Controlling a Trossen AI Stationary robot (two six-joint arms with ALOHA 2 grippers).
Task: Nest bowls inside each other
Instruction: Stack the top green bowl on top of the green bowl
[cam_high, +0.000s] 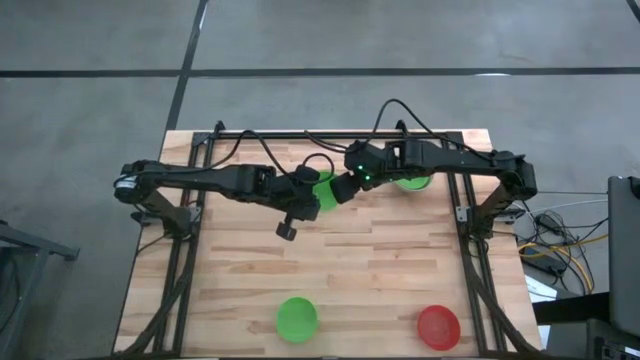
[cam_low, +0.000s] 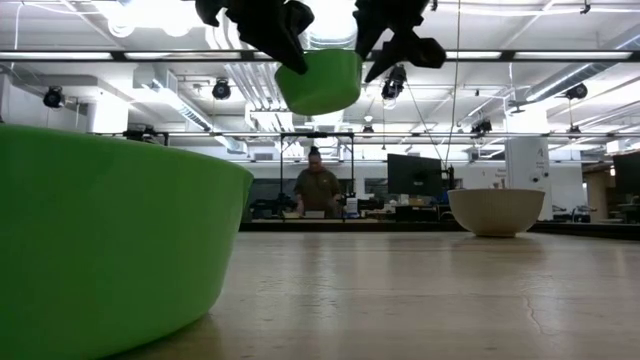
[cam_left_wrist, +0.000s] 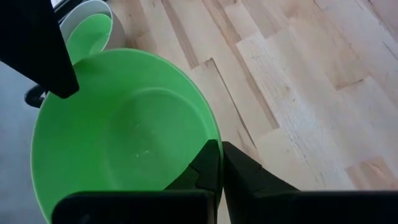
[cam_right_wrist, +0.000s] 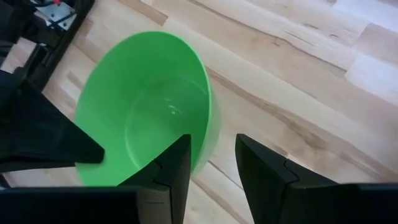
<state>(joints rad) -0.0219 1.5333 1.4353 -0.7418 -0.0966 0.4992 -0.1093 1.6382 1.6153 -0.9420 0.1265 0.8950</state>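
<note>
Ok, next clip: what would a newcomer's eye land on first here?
A green bowl held in the air above the table's middle, with both grippers at its rim: the left gripper is pinched shut on the rim, while the right gripper straddles the rim with fingers open. Next, another green bowl and a red bowl sit apart along the table's near edge.

One camera looked straight down over the whole table (cam_high: 400, 270). Another sat at tabletop height, facing the room. Each wrist camera peered closely down at the lifted green bowl (cam_left_wrist: 124, 137), which all views shared.
</note>
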